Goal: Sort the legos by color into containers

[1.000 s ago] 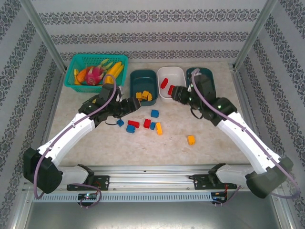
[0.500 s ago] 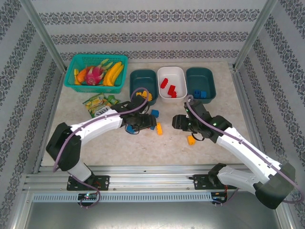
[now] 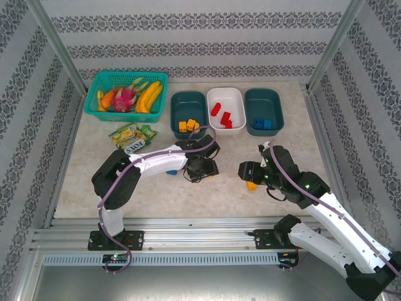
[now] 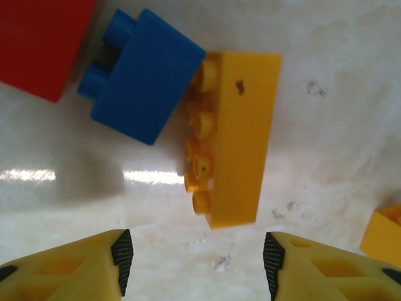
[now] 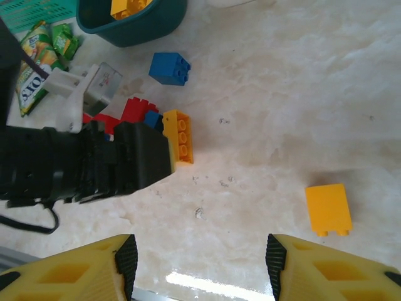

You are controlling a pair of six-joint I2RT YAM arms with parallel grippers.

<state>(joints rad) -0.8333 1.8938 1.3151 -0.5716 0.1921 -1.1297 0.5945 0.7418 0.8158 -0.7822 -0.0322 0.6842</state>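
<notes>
Positioning both arms over yellow pieces. The left gripper (image 4: 195,260) hangs above the long yellow brick (image 4: 235,138) near the middle of the table (image 3: 219,200), jaws apart and empty. The brick's studs touch a blue brick (image 4: 147,75). Recommended: descend with the fingers straddling the narrow width, clear of the blue neighbour, then close. The right gripper (image 5: 199,263) is also apart and empty. The small yellow brick (image 5: 328,209) lies off-centre from its fingers, so it should centre itself before lowering. Judged destination: the left teal tub (image 3: 188,103) at the far edge, already holding yellow.
</notes>
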